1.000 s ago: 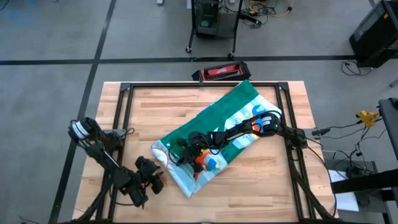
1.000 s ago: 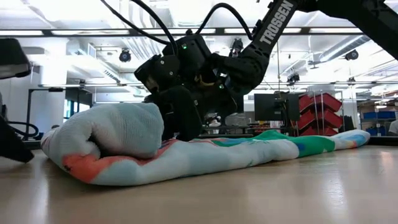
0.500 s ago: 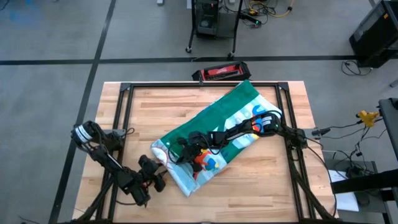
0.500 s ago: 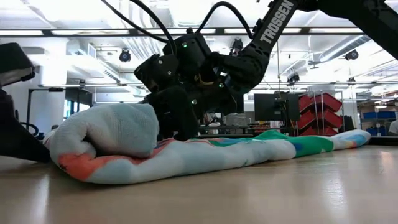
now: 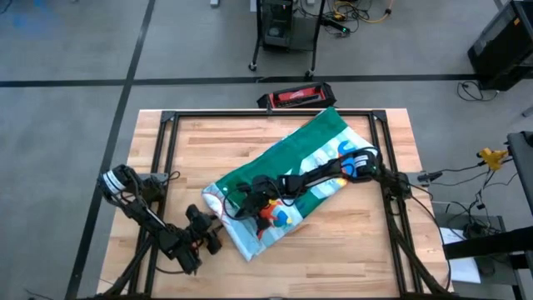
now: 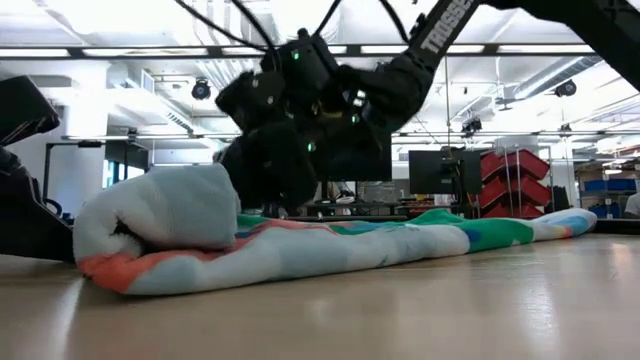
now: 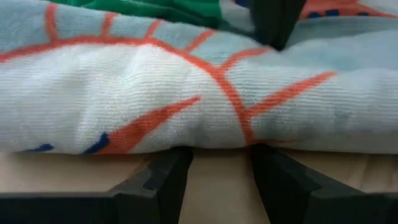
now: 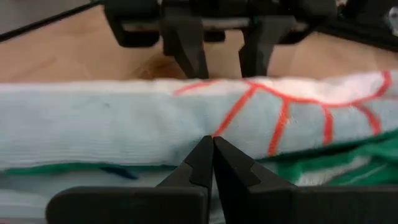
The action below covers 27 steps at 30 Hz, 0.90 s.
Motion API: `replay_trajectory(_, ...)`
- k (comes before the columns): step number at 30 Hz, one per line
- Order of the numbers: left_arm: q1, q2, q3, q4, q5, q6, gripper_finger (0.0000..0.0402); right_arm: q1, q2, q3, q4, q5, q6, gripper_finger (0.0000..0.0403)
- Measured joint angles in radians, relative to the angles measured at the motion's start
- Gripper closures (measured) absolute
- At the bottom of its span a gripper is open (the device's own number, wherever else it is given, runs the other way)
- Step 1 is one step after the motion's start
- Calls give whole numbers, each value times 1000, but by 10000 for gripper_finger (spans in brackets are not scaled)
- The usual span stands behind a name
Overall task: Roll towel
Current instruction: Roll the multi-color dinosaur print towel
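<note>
Diagonally, the towel [image 5: 287,183] crosses the table; its rolled end lies between left gripper [image 7: 219,171], fingers apart, and right gripper [image 8: 212,155], pinched together.

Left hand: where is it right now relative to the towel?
In the high view the left hand sits low on the table's left side, open, at the rolled end of the towel, facing the right hand across the roll.
</note>
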Motion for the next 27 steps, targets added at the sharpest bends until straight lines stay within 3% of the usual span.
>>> replay_trajectory(5,0,0,-9,-2,-4,-10,233,0,-41,1,-56,-5,-53,372)
replay_trajectory(13,0,0,-8,-6,-8,-15,243,-38,-12,1,27,-24,-109,301)
replay_trajectory(19,0,-1,-6,-9,-8,2,234,-67,34,0,78,-137,-58,297)
replay_trajectory(27,0,-82,-8,-74,-29,31,224,-68,64,0,57,-137,-48,289)
